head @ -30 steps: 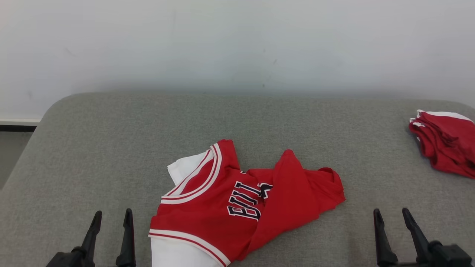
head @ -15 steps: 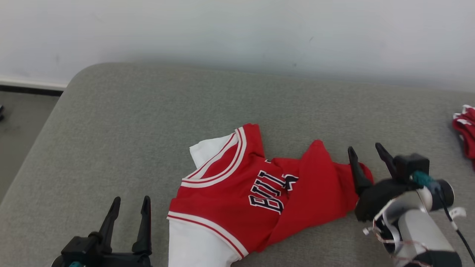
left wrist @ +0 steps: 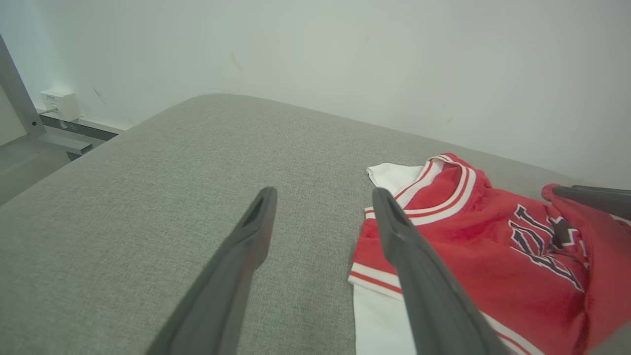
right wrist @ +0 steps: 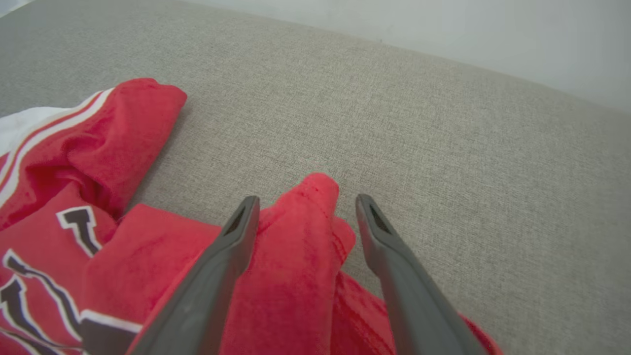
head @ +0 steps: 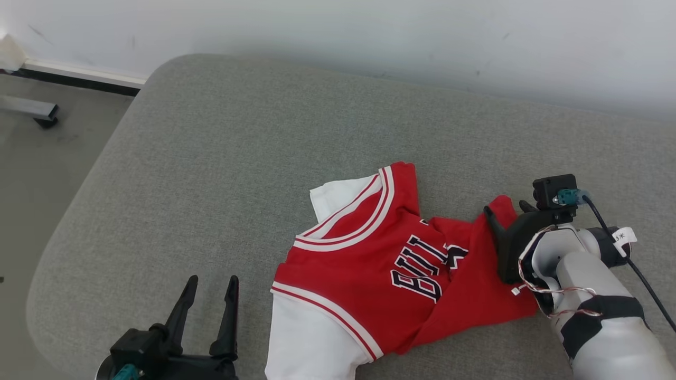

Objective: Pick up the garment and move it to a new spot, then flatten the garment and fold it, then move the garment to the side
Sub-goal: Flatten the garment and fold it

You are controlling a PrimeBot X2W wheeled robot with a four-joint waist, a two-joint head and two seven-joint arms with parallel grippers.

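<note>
Right jaws gape astride a garment (head: 385, 264) fold on grey cushion (head: 222, 158).

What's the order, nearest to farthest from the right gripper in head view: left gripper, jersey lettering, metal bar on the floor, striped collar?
1. lettering, just left of the right gripper.
2. striped collar, farther left.
3. left gripper, bottom left.
4. metal bar, floor, far upper left.

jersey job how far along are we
Done: nothing; the red jersey lies crumpled on the grey cushion. In hand: the open right hand straddles a raised fold at its edge, not yet closed. The left hand sits open beside it. Left: lift, move, flatten, fold, set aside.
</note>
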